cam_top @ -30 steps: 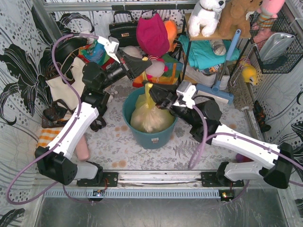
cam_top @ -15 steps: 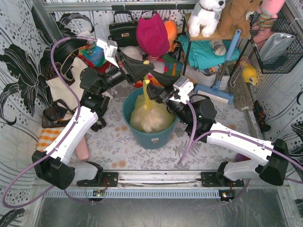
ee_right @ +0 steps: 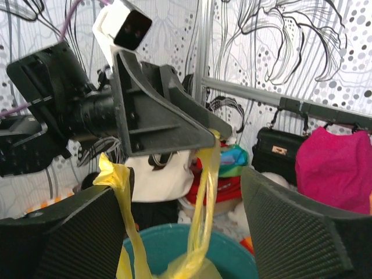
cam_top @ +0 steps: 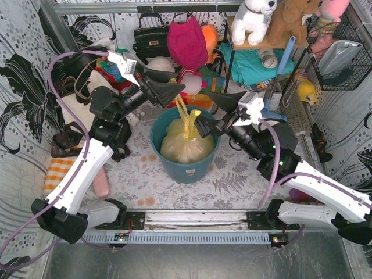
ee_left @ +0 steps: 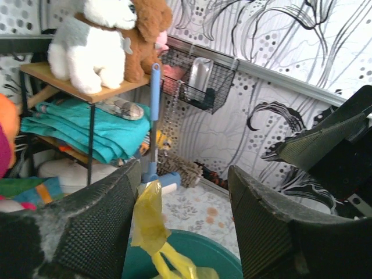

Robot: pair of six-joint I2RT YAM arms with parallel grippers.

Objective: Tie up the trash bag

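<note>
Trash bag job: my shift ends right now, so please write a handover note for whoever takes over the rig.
Left tool: open, one yellow bag ear resting against its inner side, not pinched.
Right tool: open, the other ear draped over one side of it.
Trash bag: sits in the teal bin, both ears raised above it.
Done: ears gathered and lifted.
Left: no tight knot visible; probably regrip both ears, cross and cinch them.
</note>
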